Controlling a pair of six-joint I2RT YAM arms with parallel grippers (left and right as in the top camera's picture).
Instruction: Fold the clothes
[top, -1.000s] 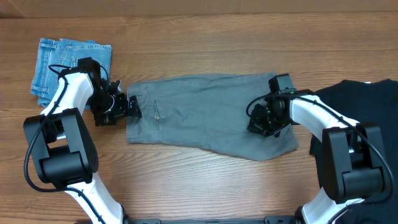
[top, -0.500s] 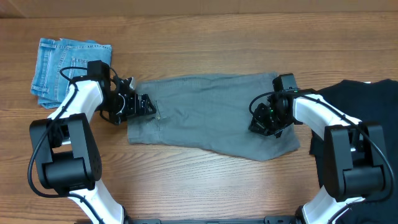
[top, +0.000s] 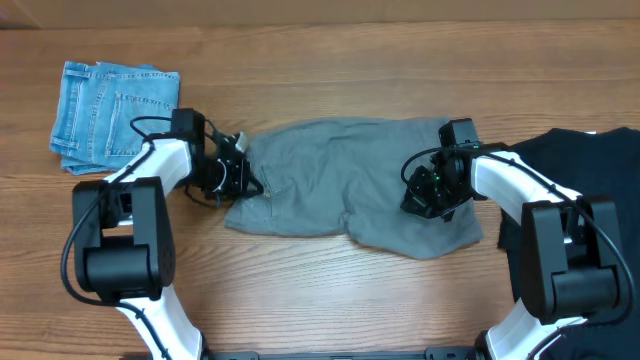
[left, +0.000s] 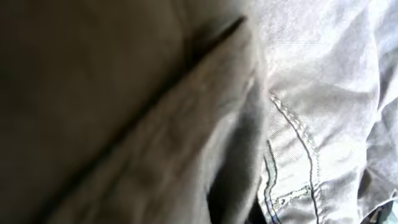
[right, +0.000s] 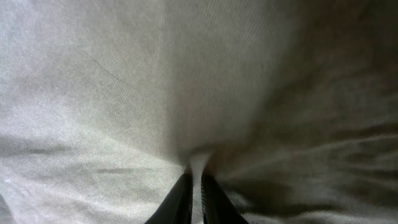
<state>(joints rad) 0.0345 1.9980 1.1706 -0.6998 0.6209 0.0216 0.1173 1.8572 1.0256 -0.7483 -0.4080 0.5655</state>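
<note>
Over the past second my left arm swung inward. The left gripper (top: 240, 172) had sat out past the left end of the clothes (top: 350, 185), and it now stood further right, on that end. The grey cloth came along with it: the left edge, formerly straight and flat, had shifted right and bunched into a rounded, rumpled lump, so the garment looked shorter from side to side. It still lay across the middle of the table (top: 320, 290), between the two arms.

The left wrist camera showed only cloth pressed up close, a thick fold of the clothes (left: 155, 155) running on a slant, with a line of pale stitching (left: 298, 149) beside it. No fingers showed in that view, and the overhead view hid them too, so I could not tell whether that claw was spread or closed.

The right gripper (top: 428, 195) had barely moved and was still planted on the right part of the garment. From its wrist camera, the fingertips (right: 177, 202) were drawn nearly together on a thin ridge of grey cloth.

The folded jeans (top: 112, 112) at the far left and the black garment (top: 590, 190) at the right edge lay unchanged.
</note>
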